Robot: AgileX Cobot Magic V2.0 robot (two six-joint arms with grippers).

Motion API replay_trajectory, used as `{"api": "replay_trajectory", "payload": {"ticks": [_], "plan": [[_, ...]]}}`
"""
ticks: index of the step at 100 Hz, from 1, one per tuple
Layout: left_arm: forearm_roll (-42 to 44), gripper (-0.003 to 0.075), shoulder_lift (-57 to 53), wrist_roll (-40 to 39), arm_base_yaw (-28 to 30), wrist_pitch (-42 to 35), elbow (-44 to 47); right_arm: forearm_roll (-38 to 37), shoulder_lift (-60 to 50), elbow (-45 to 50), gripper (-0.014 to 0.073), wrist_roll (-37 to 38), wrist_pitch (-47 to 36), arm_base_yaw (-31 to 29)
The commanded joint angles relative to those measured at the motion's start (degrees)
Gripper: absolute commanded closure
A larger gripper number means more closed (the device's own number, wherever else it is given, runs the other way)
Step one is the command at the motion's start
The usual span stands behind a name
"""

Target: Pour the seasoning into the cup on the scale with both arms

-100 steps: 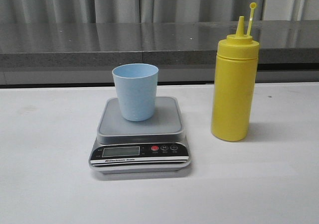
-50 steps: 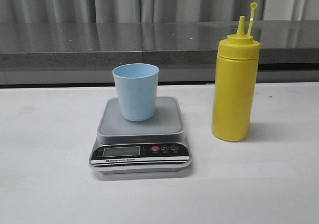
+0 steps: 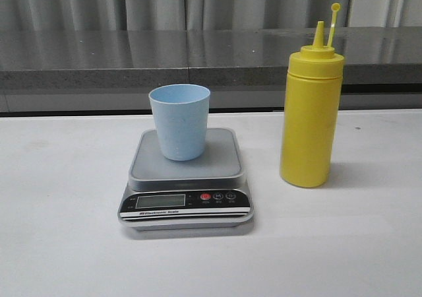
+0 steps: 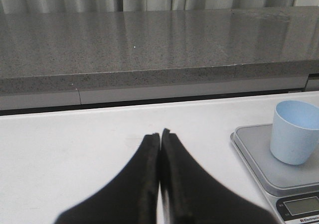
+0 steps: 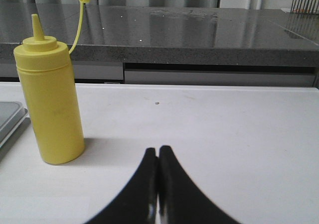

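Two grippers: we see the left gripper (image 4: 159, 134) and right gripper (image 5: 158, 152) closed on nothing, fingertips pressed together.
Change: nothing has moved over the last second, by the front view.
Cup (image 3: 179, 121): upright on the scale (image 3: 186, 178).
Bottle (image 3: 310, 105): upright beside the scale, cap off its nozzle.
Meaning: we judge no pour underway.

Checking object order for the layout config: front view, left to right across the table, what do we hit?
Blue cup, standing on the scale → yellow squeeze bottle. The cup and scale overlap in the picture, with the scale's edges reaching out on both sides of the cup, so they count as one stop; the bottle stands apart to their right.
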Motion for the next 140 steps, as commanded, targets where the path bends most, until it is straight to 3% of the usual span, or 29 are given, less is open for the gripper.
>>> {"api": "replay_trajectory", "payload": {"ticks": [1,30,77,106,140], "plan": [[-0.5,0.0740,0.4,-0.6,0.1,-4.8,-1.5,0.0,-1.1,-1.2,0.0661,-0.3,-4.5,-0.4],[2.1,0.0740,-1.6,-0.6,0.1,-6.3,3.3,0.0,-1.1,-1.2,0.0661,-0.3,-4.5,-0.4],[2.5,0.0740,-17.7,-0.6,0.4,-9.2,19.1,0.0,-1.1,-1.2,0.0661,-0.3,-4.5,-0.4],[2.5,0.0740,-17.5,-0.9,6.0,-12.1,21.4,0.0,-1.1,-1.2,0.0661,-0.3,-4.5,-0.4],[2.5,0.0740,-17.5,-0.9,6.3,-12.9,21.4,0.0,-1.1,-1.2,0.0661,-0.3,-4.5,-0.4]]}}
